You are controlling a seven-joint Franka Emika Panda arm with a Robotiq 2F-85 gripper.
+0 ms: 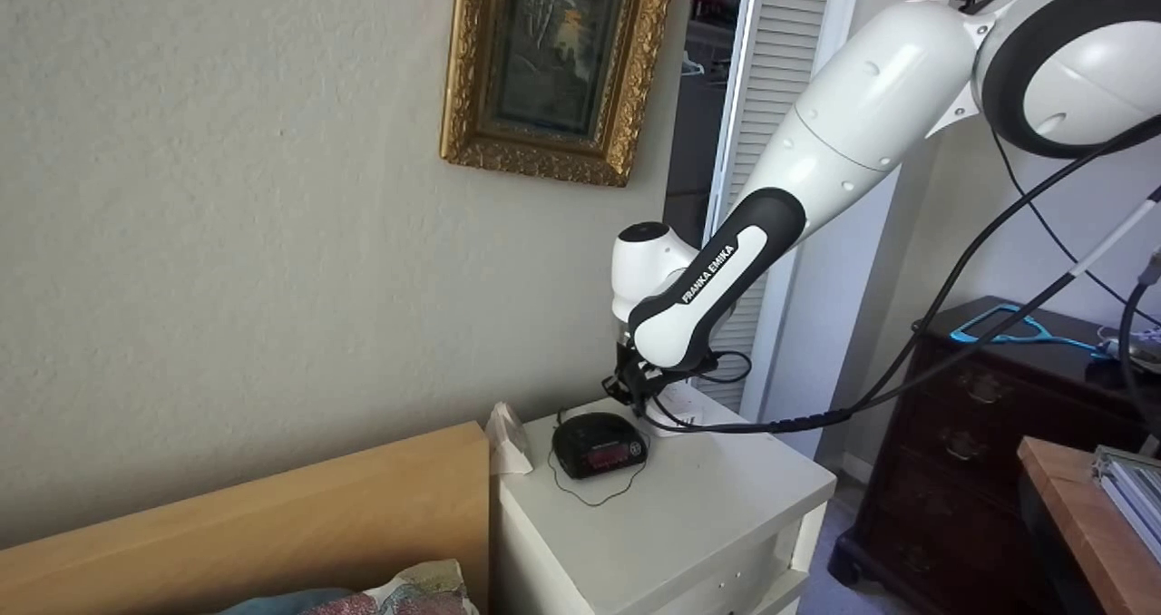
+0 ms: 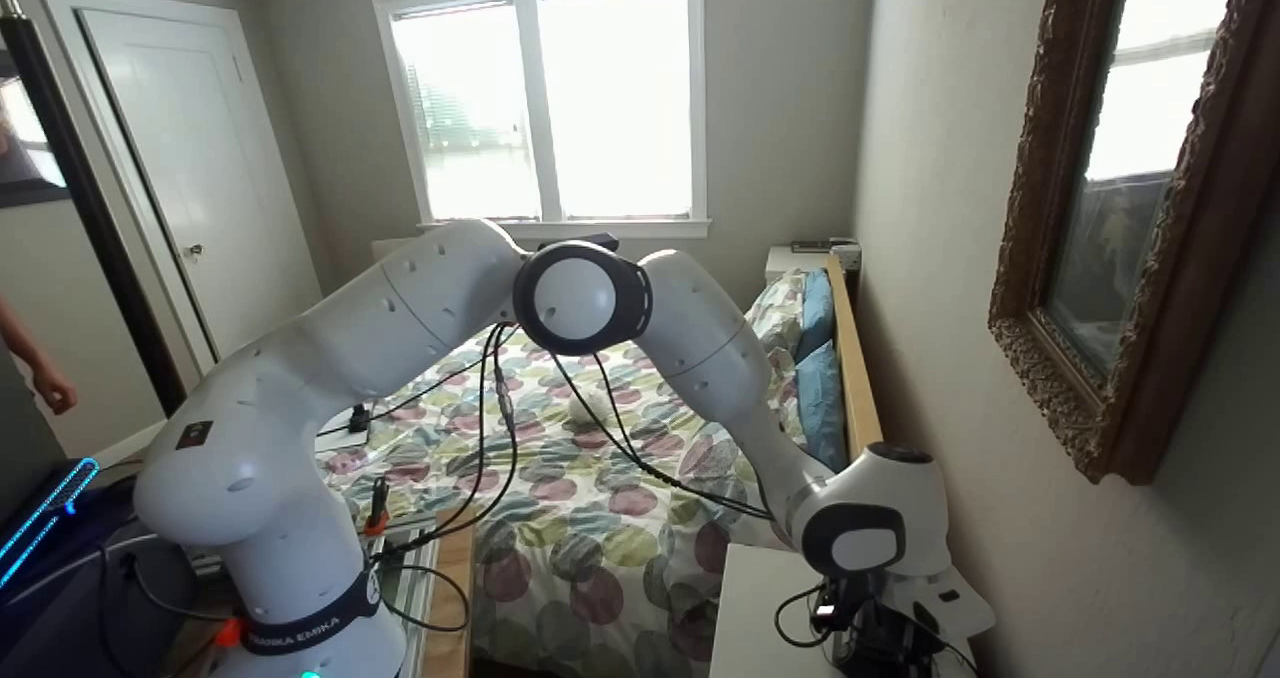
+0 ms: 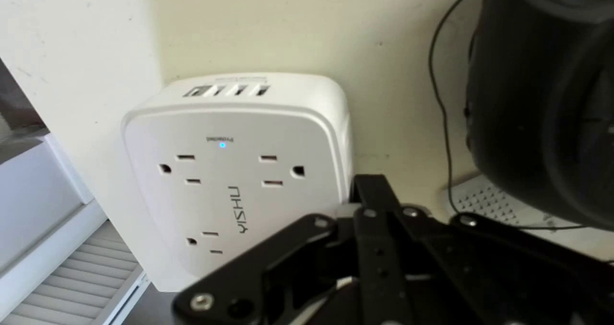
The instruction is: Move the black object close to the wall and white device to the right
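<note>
Wrist view: end effector (image 3: 373, 188) fully closed

Black clock radio (image 1: 594, 438), reddish face (image 1: 609, 455), is sitting upright near the wall (image 1: 272, 234), cord (image 1: 594, 505) looping in front; white outlet block (image 3: 237, 169) is resting beside it, apart, blue light (image 3: 222, 145) glowing.

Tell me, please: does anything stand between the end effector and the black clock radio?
Yes: in the wrist view a thin dark cord runs between the end effector and the black clock radio; a pale dotted thing also shows there, partly hidden by the radio.
</note>
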